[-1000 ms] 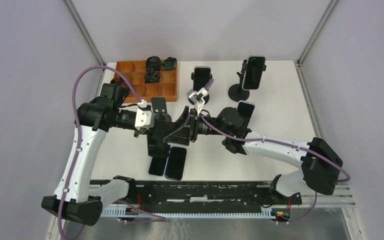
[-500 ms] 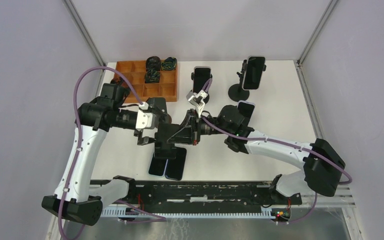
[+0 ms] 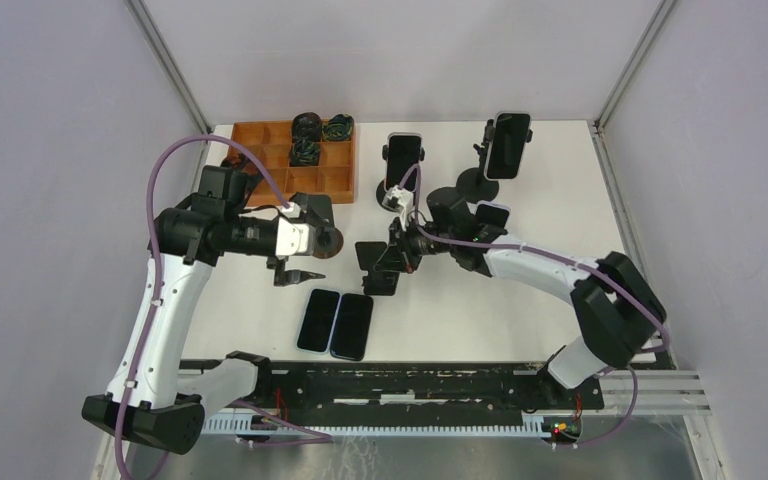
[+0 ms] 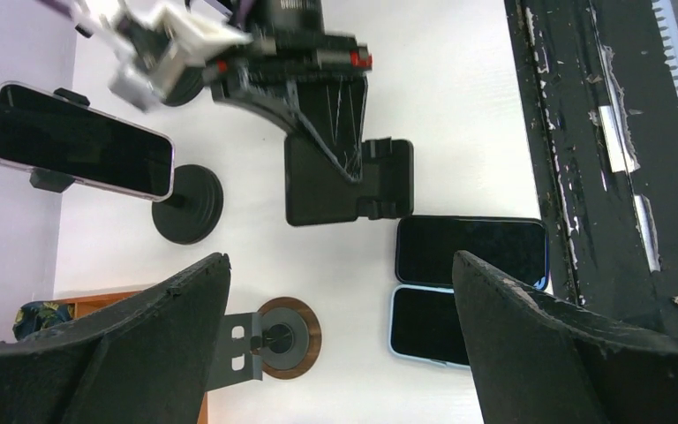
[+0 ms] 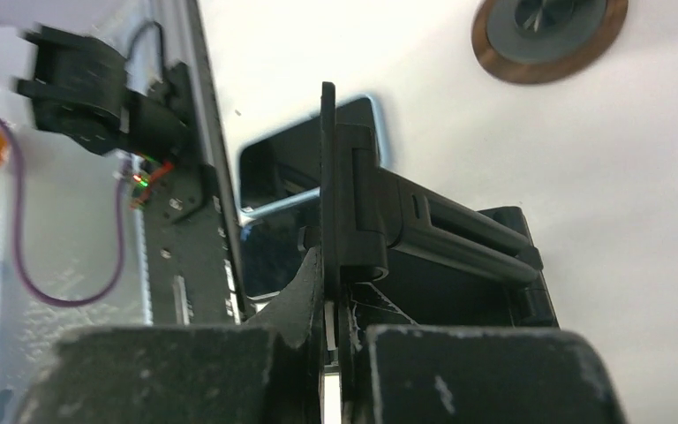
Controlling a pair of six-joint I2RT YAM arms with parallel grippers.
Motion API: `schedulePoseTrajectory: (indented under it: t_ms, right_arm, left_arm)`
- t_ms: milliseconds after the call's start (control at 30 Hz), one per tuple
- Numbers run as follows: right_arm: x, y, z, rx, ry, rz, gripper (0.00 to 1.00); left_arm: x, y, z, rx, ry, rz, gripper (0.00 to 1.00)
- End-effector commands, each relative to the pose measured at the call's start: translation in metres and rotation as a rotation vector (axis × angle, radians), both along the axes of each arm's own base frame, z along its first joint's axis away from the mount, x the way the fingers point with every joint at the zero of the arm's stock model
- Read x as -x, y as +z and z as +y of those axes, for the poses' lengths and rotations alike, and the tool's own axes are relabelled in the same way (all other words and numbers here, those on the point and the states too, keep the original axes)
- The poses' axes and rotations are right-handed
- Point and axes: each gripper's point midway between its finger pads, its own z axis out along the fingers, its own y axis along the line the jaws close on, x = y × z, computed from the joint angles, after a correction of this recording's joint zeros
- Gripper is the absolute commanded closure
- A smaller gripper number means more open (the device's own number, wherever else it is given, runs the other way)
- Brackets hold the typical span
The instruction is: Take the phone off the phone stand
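My right gripper (image 3: 392, 258) is shut on the thin plate of an empty black folding phone stand (image 3: 374, 268), which it holds just above the table. In the right wrist view that plate (image 5: 328, 177) stands edge-on between the closed fingers. Two phones (image 3: 318, 320) (image 3: 352, 326) lie flat side by side near the front edge. My left gripper (image 3: 307, 242) is open and empty, to the left of the stand. In the left wrist view the stand (image 4: 349, 181) and both flat phones (image 4: 472, 250) (image 4: 428, 322) show between its wide-spread fingers (image 4: 97, 353).
Phones are clamped on upright stands at the back (image 3: 404, 158) (image 3: 508, 143); another phone (image 3: 491, 215) sits behind my right arm. A round wood-rimmed base (image 3: 328, 240) lies by my left gripper. An orange compartment tray (image 3: 280, 170) stands at the back left.
My left gripper opened and let go of the black stand, staying in place. My right gripper closed on the stand and carried it a little to the right.
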Motion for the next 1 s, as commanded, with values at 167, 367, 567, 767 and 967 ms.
schedulePoseTrajectory:
  t_ms: [167,367,567,767,967]
  right_arm:
    - [-0.058,-0.027,0.025,0.106,0.03,-0.16,1.0]
    - [-0.079,-0.06,0.032,0.176,0.07,-0.18,1.0]
    - [-0.085,-0.085,0.024,0.273,0.079,-0.171,0.97]
    - [-0.09,-0.093,0.006,0.331,0.057,-0.15,0.66]
    - [-0.09,-0.079,-0.015,0.357,-0.015,-0.177,0.11]
  left_arm:
    - [0.0,0.001,0.0,0.007,0.031,0.019,0.0]
    - [0.001,0.0,0.0,0.009,0.026,0.015,0.0]
    - [0.001,-0.004,0.002,-0.006,0.023,-0.001,0.0]
    - [0.001,-0.004,0.002,-0.005,0.021,-0.006,0.0]
    - [0.0,-0.003,0.003,-0.011,0.031,-0.016,0.0]
